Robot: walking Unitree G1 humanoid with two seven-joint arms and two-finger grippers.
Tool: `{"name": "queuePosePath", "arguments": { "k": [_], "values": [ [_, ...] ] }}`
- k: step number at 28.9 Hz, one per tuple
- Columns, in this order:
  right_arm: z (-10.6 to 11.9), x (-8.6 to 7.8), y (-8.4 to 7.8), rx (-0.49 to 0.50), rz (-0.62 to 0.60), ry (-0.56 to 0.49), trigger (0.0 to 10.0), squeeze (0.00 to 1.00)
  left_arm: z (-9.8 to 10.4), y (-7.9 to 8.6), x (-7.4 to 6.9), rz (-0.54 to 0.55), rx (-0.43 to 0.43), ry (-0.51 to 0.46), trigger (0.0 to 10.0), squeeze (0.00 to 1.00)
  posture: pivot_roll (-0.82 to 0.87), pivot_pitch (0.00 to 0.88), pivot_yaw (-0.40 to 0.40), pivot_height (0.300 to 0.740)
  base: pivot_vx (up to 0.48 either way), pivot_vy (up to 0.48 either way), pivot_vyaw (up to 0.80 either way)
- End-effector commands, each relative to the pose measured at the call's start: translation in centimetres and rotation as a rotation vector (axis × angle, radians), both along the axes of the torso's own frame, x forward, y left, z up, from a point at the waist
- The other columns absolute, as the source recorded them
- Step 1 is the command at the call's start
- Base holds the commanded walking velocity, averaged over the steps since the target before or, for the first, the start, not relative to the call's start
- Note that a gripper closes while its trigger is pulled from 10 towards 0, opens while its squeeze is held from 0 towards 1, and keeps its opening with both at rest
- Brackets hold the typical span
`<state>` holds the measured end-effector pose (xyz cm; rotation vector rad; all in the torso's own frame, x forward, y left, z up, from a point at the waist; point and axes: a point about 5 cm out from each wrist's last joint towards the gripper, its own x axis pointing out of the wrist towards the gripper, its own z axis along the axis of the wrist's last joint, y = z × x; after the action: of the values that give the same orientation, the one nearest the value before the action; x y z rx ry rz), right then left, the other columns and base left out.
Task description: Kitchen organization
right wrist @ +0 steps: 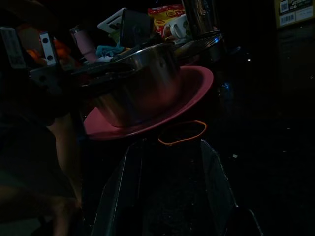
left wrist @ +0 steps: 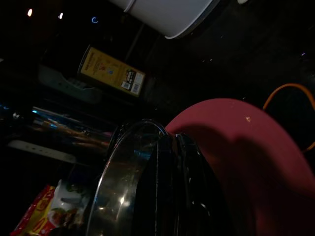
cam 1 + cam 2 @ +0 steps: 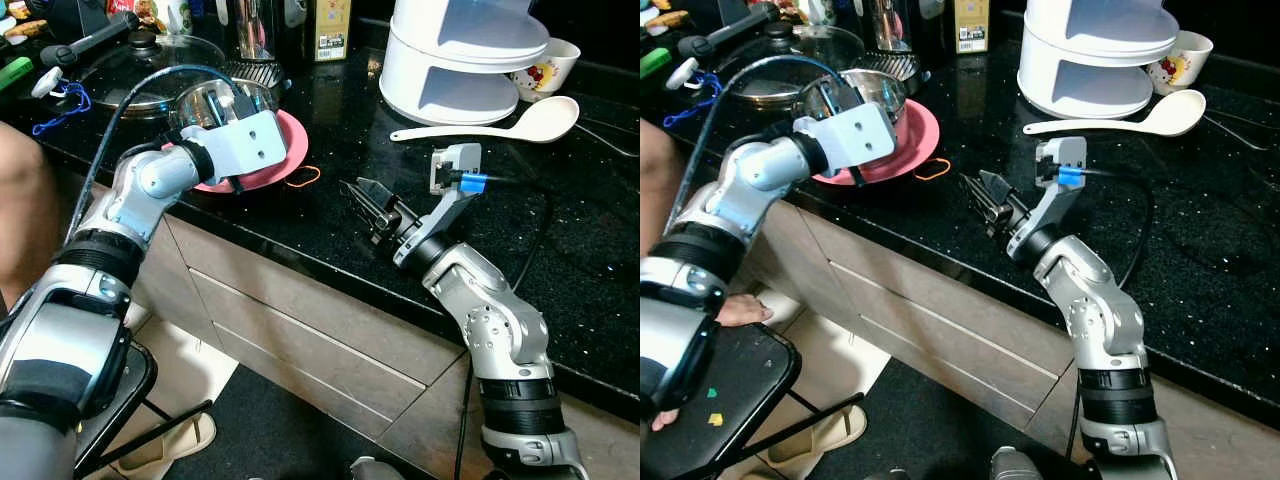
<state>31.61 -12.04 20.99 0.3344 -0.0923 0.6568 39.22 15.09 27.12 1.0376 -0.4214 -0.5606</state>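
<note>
left hand (image 3: 222, 108) on steel bowl (image 1: 135, 83), labels unreadable

A: What's hidden around the pink plate (image 3: 272, 168)?
B: Its nine o'clock half sits behind the left gripper (image 2: 170, 189) and the steel bowl (image 1: 135, 81).
A: And the white rack (image 3: 455, 50)?
B: Cut off at twelve o'clock; the mug (image 3: 545, 68) at its three o'clock is half hidden.
</note>
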Motion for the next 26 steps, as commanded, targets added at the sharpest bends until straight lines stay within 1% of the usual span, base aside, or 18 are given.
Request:
{"name": "queuePosePath", "arguments": {
  "k": [1, 3, 4, 6, 7, 11, 13, 18, 19, 20, 23, 24, 25, 26],
  "values": [
    [-0.1, 0.1, -0.2, 0.02, -0.009, 0.008, 10.0, 0.0, 1.7, 0.5, -0.1, 0.009, 0.017, -0.066, 0.0, 0.0, -0.05, 0.108, -0.006, 0.732, 0.0, 0.0, 0.0],
    [0.0, 0.2, -0.1, 0.028, -0.007, 0.005, 10.0, 0.0, 3.9, 0.6, -0.4, 0.005, 0.009, -0.145, 0.0, 0.0, -0.04, 0.097, -0.007, 0.732, 0.0, 0.0, 0.0],
    [0.0, 0.2, -0.1, 0.028, -0.007, 0.005, 10.0, 0.0, 3.9, 0.6, -0.4, 0.005, 0.009, -0.145, 0.0, 0.0, -0.04, 0.097, -0.007, 0.732, 0.0, 0.0, 0.0],
    [0.1, 0.4, 0.0, 0.035, -0.005, 0.003, 10.0, 0.0, 5.8, 0.6, -0.9, -0.002, 0.008, -0.212, 0.0, 0.0, -0.04, 0.092, -0.008, 0.732, 0.0, 0.0, 0.0],
    [0.1, 0.4, 0.0, 0.035, -0.005, 0.003, 10.0, 0.0, 5.8, 0.6, -0.9, -0.002, 0.008, -0.212, 0.0, 0.0, -0.04, 0.092, -0.008, 0.732, 0.0, 0.0, 0.0],
    [0.2, 0.7, 0.4, 0.046, 0.003, -0.006, 10.0, 0.0, 7.9, 0.6, -1.7, -0.014, -0.006, -0.294, 0.0, 0.0, -0.02, 0.075, -0.009, 0.732, 0.0, 0.0, 0.0],
    [0.3, 0.7, 0.5, 0.048, 0.004, -0.008, 10.0, 0.0, 8.2, 0.6, -1.8, -0.018, -0.013, -0.304, 0.0, 0.0, -0.02, 0.073, -0.009, 0.732, 0.0, 0.0, 0.0],
    [0.4, 0.8, 0.6, 0.052, 0.008, -0.013, 10.0, 0.0, 8.2, 0.5, -2.0, -0.027, -0.028, -0.302, 0.0, 0.0, -0.02, 0.071, -0.008, 0.732, 0.0, 0.0, 0.0],
    [0.5, 0.8, 0.6, 0.05, 0.008, -0.014, 10.0, 0.0, 7.2, 0.3, -2.0, -0.032, -0.038, -0.273, 0.0, 0.0, -0.02, 0.074, -0.007, 0.732, 0.0, 0.0, 0.0],
    [0.5, 0.8, 0.6, 0.05, 0.008, -0.014, 10.0, 0.0, 7.2, 0.3, -2.0, -0.032, -0.038, -0.273, 0.0, 0.0, -0.02, 0.074, -0.007, 0.732, 0.0, 0.0, 0.0],
    [0.4, 0.8, 0.5, 0.046, 0.005, -0.014, 10.0, 0.0, 5.6, 0.2, -1.9, -0.027, -0.06, -0.228, 0.0, 0.0, -0.02, 0.078, -0.008, 0.732, 0.0, 0.0, 0.0],
    [0.4, 0.8, 0.5, 0.046, 0.005, -0.014, 10.0, 0.0, 5.6, 0.2, -1.9, -0.027, -0.06, -0.228, 0.0, 0.0, -0.02, 0.078, -0.008, 0.732, 0.0, 0.0, 0.0],
    [0.3, 0.7, 0.5, 0.04, 0.003, -0.013, 10.0, 0.0, 4.6, 0.2, -1.8, -0.022, -0.066, -0.201, 0.0, 0.0, -0.03, 0.08, -0.007, 0.732, 0.0, 0.0, 0.0],
    [0.3, 0.7, 0.5, 0.037, 0.003, -0.013, 10.0, 0.0, 4.2, 0.2, -1.8, -0.019, -0.073, -0.189, 0.0, 0.0, -0.03, 0.081, -0.007, 0.732, 0.0, 0.0, 0.0]
  ]
}}
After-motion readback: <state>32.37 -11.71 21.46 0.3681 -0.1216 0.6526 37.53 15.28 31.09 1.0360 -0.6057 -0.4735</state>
